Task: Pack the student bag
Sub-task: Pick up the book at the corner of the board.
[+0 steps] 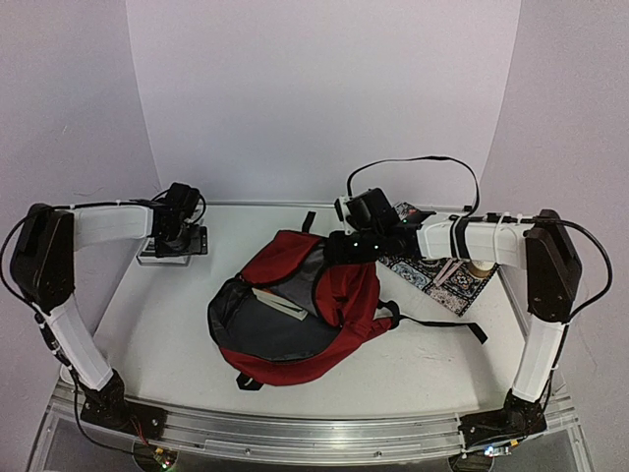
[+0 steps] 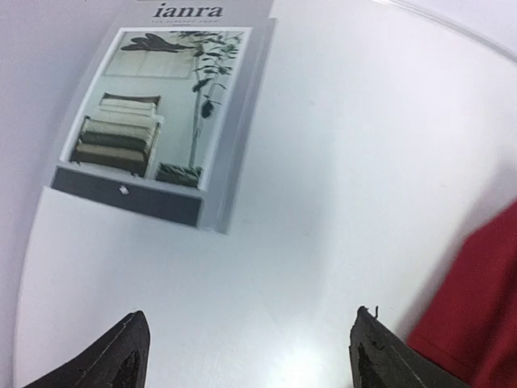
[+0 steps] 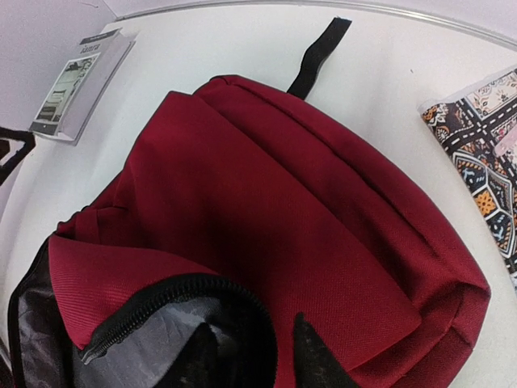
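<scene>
Student bag [image 1: 287, 258] dark red, unzipped, grey lining showing.

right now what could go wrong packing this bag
1. The right pincer sits at the zipper rim of the student bag; if the fabric slips away, the opening may sag shut.
2. The book lies flat on the table under the open left pincer; a thick item may be hard to pinch.
</scene>
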You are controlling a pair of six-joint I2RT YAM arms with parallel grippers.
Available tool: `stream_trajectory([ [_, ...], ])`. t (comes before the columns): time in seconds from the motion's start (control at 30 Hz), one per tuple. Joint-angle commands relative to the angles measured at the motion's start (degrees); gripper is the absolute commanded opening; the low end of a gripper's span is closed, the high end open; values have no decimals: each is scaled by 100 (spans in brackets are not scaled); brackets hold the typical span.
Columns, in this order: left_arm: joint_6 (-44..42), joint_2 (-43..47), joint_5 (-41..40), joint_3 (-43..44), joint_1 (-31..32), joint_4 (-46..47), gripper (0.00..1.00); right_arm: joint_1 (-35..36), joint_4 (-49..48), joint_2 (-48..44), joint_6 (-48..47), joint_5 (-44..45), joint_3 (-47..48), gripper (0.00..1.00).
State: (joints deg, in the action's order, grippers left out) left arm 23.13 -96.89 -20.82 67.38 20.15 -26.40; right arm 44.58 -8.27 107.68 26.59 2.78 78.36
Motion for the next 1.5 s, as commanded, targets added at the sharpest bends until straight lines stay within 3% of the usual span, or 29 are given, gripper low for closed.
stream_trajectory([
  [0.0,-698,-734,-587,1060,-240,-529,84,-28,80,-353,-87,-503,-157,47],
  [0.3,-1193,-2322,-1189,2560,-430,-1091,71,-28,5,-961,-133,-1605,-663,77],
  [0.5,-1372,-3014,-1565,3379,-426,-1302,60,-28,-27,-1358,-164,-1750,-986,89],
  [0.9,-1675,-3809,-2033,4005,-408,-1543,32,-28,-113,-1931,-193,-1398,-1444,95],
  [1.03,-1645,-3570,-2093,3948,-293,-1639,19,-28,-121,-2006,-193,-1308,-1470,96],
  [1.47,-1199,-2446,-2500,3670,168,-2553,6,-32,-306,-2000,-73,-1240,-1411,98],
])
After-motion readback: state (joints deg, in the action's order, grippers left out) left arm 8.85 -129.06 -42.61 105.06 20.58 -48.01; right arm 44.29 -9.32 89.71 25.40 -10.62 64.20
